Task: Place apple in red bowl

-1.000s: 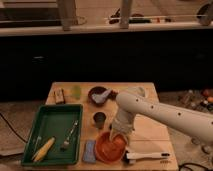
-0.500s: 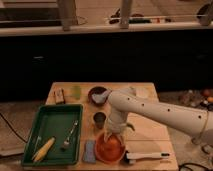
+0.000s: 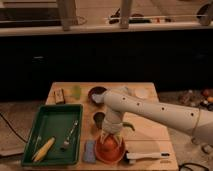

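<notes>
- Looking down, you see the gripper (image 3: 109,138) hanging directly over the red bowl (image 3: 109,150).
- The apple (image 3: 109,144) sits inside that bowl, beneath the fingers.
- You cannot tell whether the claw grasps or has released it.

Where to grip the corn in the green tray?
Grip the corn across its middle, from above: it lies flat and diagonal on the green tray floor, so align fingers across its long axis. The gripper is over the red bowl.
</notes>
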`<state>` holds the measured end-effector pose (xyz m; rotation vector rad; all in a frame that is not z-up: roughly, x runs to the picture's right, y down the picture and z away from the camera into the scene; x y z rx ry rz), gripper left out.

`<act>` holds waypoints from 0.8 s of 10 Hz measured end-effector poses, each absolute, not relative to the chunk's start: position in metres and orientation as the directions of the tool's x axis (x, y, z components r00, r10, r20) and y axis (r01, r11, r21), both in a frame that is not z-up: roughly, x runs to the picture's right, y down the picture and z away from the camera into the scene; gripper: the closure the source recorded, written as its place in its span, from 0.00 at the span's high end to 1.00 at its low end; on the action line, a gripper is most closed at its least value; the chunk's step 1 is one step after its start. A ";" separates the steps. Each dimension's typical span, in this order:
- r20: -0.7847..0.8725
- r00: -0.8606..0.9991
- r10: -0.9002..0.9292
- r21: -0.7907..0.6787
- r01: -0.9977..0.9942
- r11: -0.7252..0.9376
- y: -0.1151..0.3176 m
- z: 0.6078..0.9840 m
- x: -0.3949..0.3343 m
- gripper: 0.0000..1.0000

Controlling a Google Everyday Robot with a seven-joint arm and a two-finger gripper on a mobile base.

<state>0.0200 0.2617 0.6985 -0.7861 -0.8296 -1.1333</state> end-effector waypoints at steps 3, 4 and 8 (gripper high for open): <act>0.879 0.196 -0.434 -0.105 0.969 0.225 0.264 0.701 0.016 0.00; 0.881 0.194 -0.432 -0.105 0.969 0.222 0.264 0.701 0.015 0.00; 0.894 0.183 -0.408 -0.106 0.973 0.204 0.265 0.704 0.014 0.26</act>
